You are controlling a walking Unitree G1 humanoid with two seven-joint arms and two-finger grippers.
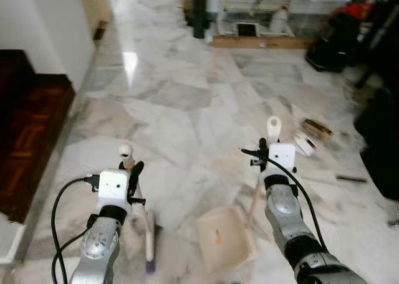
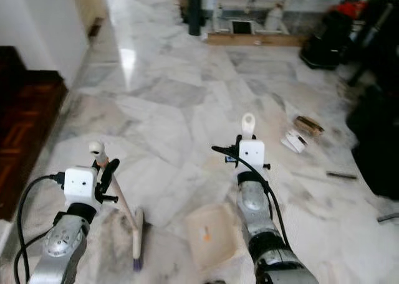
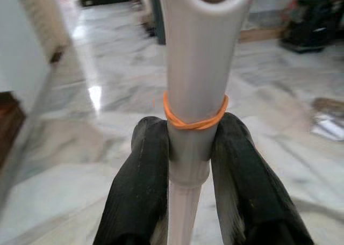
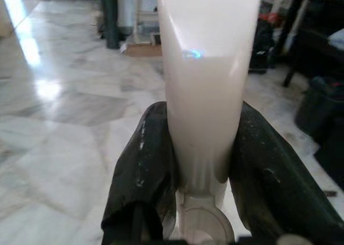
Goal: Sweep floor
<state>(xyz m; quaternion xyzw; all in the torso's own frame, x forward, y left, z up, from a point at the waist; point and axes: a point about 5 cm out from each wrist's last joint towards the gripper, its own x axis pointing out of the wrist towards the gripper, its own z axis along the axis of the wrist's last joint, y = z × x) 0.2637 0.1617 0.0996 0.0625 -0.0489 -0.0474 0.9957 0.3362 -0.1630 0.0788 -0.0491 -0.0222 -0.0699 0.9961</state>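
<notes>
Now, step: the robot is getting ready to sweep, with a tool in each arm.
Left gripper (image 3: 188, 148): its two black fingers (image 3: 141, 175) are squeezing the broom handle (image 3: 196, 78), just under an orange rubber band (image 3: 194, 119).
Broom (image 1: 148, 234): it is leaning down to the floor (image 1: 187, 97) in front of the left arm, and its bristle end is touching the floor.
Right gripper (image 4: 201, 153): its fingers are squeezing the dustpan handle (image 4: 207, 57).
Dustpan (image 1: 224, 237): it is sitting flat on the floor between the two arms, and a tiny orange bit (image 1: 217, 237) is lying in it.
Next move: I think the broom is needing to push dirt toward the pan while the pan is staying still.
Trash (image 1: 312, 134): some brown and white scraps are lying off to the right, well apart from the pan.
Feel and shape: the floor is looking shiny and smooth, like grey and white marble. The handles are looking round, pale and plastic. The pan is looking flat and cream.
</notes>
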